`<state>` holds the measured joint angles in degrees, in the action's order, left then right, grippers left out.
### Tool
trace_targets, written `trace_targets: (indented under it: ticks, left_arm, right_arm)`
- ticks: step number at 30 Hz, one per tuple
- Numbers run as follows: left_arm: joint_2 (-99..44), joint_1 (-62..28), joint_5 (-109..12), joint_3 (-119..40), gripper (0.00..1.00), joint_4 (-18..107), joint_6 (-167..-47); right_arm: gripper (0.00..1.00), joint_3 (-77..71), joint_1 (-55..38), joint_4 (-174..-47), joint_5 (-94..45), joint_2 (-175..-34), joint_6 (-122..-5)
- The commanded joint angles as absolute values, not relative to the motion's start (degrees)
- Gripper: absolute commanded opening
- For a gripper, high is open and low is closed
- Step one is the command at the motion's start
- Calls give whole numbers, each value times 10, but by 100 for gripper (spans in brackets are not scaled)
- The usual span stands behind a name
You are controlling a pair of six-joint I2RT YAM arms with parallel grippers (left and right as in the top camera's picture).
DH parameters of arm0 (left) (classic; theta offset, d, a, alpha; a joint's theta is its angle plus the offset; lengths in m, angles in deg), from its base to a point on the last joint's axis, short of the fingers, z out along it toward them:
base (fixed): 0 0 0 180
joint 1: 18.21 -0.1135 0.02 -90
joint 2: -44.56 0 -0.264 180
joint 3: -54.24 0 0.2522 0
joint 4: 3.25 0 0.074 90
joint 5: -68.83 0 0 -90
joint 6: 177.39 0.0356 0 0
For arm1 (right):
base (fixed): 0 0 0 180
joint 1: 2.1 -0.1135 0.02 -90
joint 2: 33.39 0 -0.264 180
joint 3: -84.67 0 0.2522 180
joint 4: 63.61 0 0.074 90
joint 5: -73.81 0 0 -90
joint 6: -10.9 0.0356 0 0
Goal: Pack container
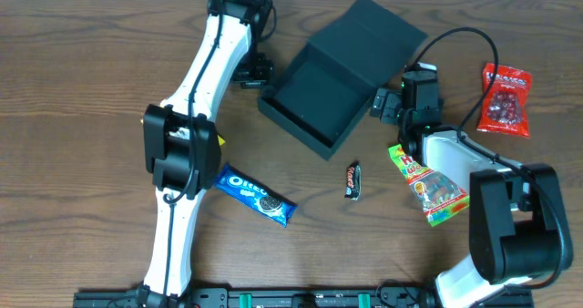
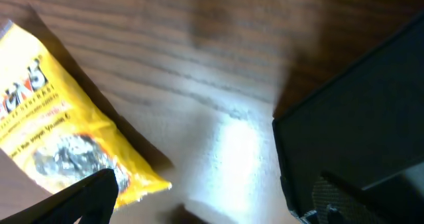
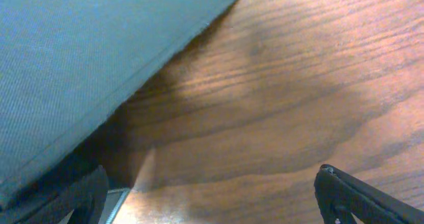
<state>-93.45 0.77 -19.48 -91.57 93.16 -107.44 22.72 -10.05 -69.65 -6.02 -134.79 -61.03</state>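
Nearest the arm bases, to the near-left of the container [image 1: 314, 94], lies a blue packet [image 1: 256, 195] with "OREO" plainly readable in white. Just off the container's near corner sits a small dark bar [image 1: 352, 180] whose red lettering is too small to make out. To the container's near-right there's a gaudy green, yellow and red sweet bag [image 1: 428, 185], its far end partly covered by the right arm and its print unreadable. The container itself sits mid-way across the wooden table [image 1: 82, 53], turned corner-on and open, its flap lid [image 1: 378, 30] laid back on the far-right side. The left gripper [image 1: 259, 71] hangs just beside the container's far-left wall, jaws spread wide with nothing between them. The right gripper [image 1: 383, 103] sits just beside the container's right wall, likewise wide and holding nothing. Right of the container, well apart from it, a red packet [image 1: 505, 100] carries white print I cannot read. The left wrist view shows a yellow packet [image 2: 73, 138] left of the container's dark corner, its lettering blurred and cut off by the frame edge; from above only a sliver of it peeps out under the left arm. The right wrist view gives just teal-dark cardboard filling the upper left, too close to tell which part of the container it is, above bare wood grain.
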Motion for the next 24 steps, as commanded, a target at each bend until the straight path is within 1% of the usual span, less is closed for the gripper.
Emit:
trace_targets:
  ticks: [1, 8, 21, 24]
  left_arm:
    - [-923, 21, -208, -928, 95, 956, -1101]
    - [-918, 33, -208, -928, 95, 1019, -1134]
    - [-887, 84, -226, -928, 95, 1052, -1140]
    - [-886, 88, -180, -928, 95, 1047, -1149]
  right_arm:
    - [99, 218, -100, -690, -65, -1348, -603]
    - [99, 218, -100, -678, -65, -1348, -603]
    - [99, 218, -100, -664, -65, -1348, -602]
    - [99, 218, -100, -663, -65, -1348, -602]
